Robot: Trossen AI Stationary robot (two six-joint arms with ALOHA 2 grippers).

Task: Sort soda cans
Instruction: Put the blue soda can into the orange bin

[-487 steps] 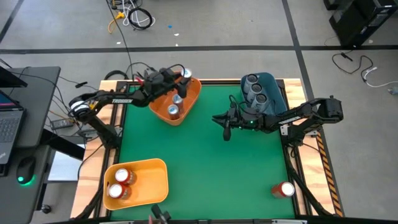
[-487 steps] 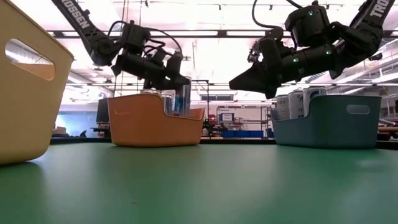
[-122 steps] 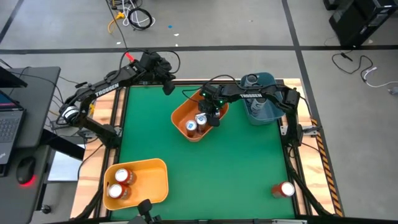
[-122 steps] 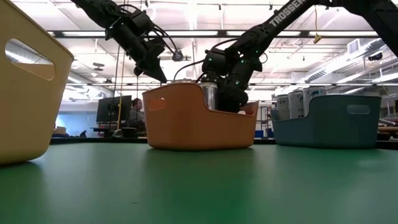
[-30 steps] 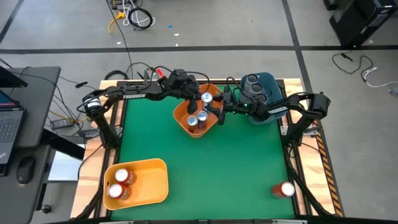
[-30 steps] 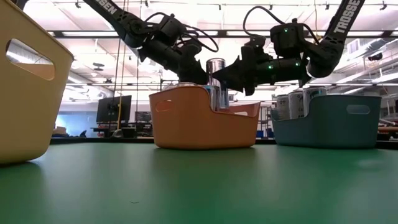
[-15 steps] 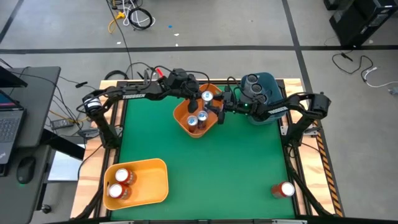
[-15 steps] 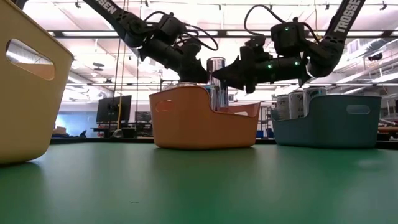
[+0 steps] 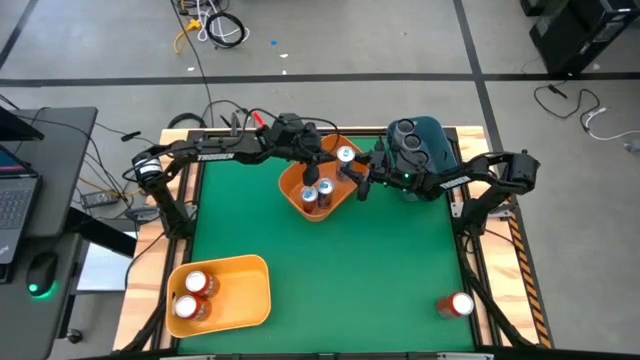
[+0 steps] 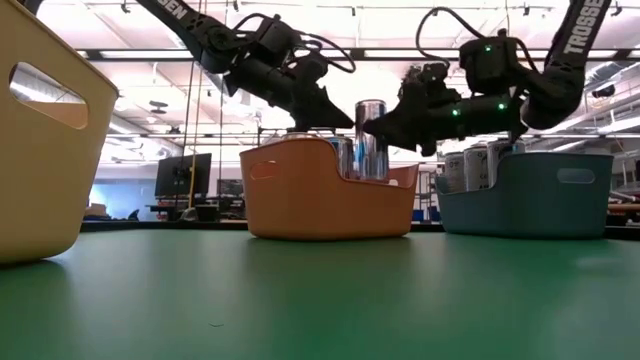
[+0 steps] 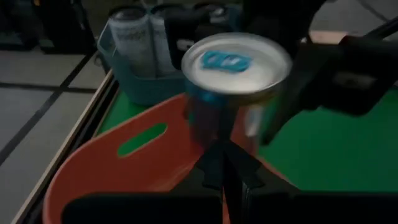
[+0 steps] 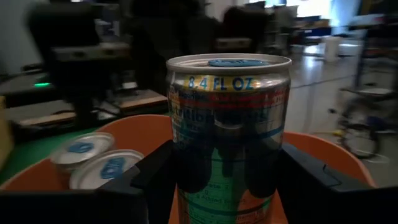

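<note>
Standing upright mid-frame, the white-and-blue can (image 12: 227, 134) sits clamped between the right gripper (image 9: 358, 178) fingers, above the orange bin (image 9: 296, 184). Left gripper (image 9: 318, 156), pinched together, waits just beside.

Looking like a robotics lab or workshop: sitting on bare concrete floor (image 9: 400, 40) with loose cables (image 9: 215, 25), a laptop desk (image 9: 30, 190) alongside, and ceiling strip lights (image 10: 330, 55) running over distant benches.
</note>
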